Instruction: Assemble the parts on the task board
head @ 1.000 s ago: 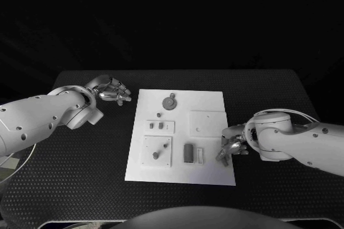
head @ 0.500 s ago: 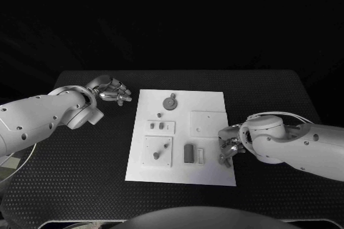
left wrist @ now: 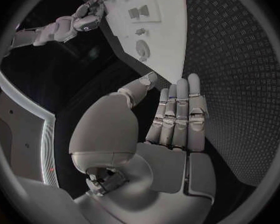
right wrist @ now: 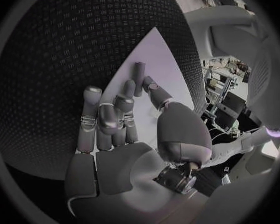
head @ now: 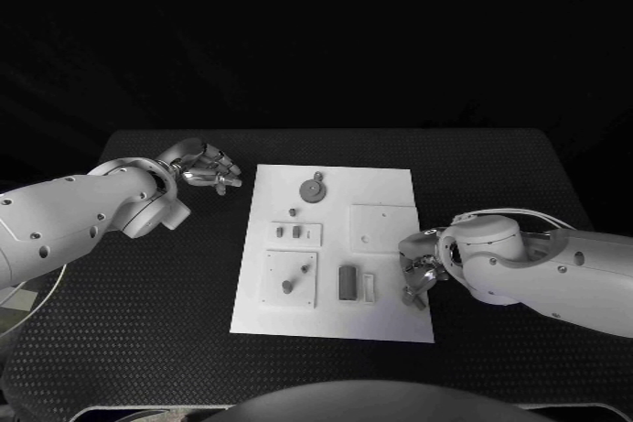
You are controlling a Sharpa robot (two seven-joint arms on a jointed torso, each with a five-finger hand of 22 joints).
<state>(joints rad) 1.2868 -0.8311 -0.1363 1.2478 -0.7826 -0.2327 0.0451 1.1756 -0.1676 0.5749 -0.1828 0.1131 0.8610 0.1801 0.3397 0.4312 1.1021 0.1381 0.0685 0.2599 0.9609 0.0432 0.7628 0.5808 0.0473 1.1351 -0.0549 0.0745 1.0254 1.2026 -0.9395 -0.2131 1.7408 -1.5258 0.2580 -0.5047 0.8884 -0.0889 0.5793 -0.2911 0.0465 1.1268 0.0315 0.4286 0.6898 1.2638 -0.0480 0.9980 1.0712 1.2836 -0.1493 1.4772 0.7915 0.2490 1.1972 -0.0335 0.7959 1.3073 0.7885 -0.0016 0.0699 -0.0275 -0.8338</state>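
Observation:
The white task board lies mid-table. On it sit a dark round disc, two raised plates with small parts, a dark block and a blank square plate. My right hand hangs over the board's right edge. Its thumb and a finger pinch a short dark peg, held up in the air; the peg sticks out below the fingers. My left hand hovers off the board's far left corner, fingers straight, holding nothing.
The black textured table surrounds the board on all sides. The left wrist view takes in the board with its disc, and my right hand beyond it.
My right forearm has swung a little inward toward the board and the hand has come a little lower with the peg in its grip. The left hand has stayed put.

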